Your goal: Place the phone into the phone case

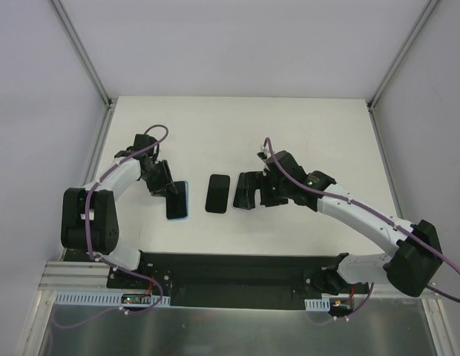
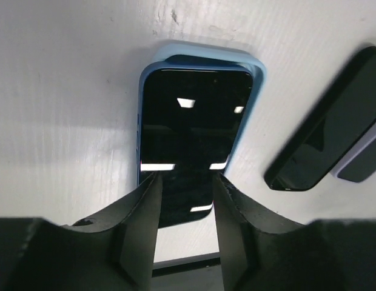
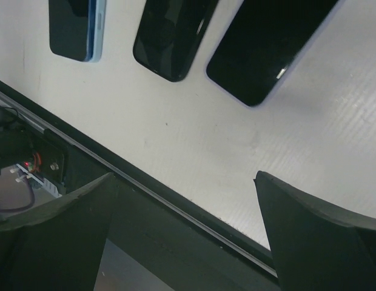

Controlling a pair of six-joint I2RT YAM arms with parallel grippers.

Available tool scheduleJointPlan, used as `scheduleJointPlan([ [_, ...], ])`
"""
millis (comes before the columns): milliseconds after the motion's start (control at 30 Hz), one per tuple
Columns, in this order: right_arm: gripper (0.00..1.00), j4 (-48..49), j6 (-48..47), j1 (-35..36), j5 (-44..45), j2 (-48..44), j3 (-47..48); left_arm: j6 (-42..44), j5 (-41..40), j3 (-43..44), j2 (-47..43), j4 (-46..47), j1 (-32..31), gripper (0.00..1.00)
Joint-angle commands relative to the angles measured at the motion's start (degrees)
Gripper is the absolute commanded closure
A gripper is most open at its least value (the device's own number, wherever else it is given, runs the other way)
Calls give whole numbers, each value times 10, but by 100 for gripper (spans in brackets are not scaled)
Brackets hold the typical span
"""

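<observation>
While the phone (image 2: 188,133) lies on the blue case (image 2: 259,76) with the case's far rim showing beyond it, the left gripper (image 2: 187,185), jaws narrowly parted and empty, hovers at its near end and the right gripper (image 3: 185,176) gapes wide, holding nothing; an off-centre push may skid both instead of seating the phone.

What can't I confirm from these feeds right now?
Left wrist: the left claw covers the near end of the phone in the blue case, so seating there is hidden.
Top external: the right claw overlaps the lavender-edged phone, so its outline is unclear.
Right wrist: that phone, the black phone and the blue case run off the top edge.
</observation>
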Motion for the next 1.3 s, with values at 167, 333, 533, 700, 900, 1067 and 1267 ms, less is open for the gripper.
scheduleJointPlan([
  [167, 10, 100, 82, 62, -12, 154, 117, -26, 3, -6, -46, -2, 59, 57],
  [333, 35, 116, 94, 83, -9, 247, 194, -23, 57, 8, -18, 2, 78, 66],
  [533, 46, 130, 112, 96, -18, 368, 281, -11, -7, 11, -6, -5, 84, 77],
  [700, 39, 140, 132, 104, -29, 434, 328, -19, -12, 12, 8, -7, 85, 81],
  [900, 40, 152, 143, 105, -19, 494, 360, -27, 23, 12, 46, 5, 84, 92],
  [1067, 39, 151, 139, 104, -37, 538, 394, -30, 36, 7, 48, 14, 85, 93],
  [1267, 38, 147, 135, 104, -35, 569, 409, -34, 62, 1, 53, 28, 85, 94],
])
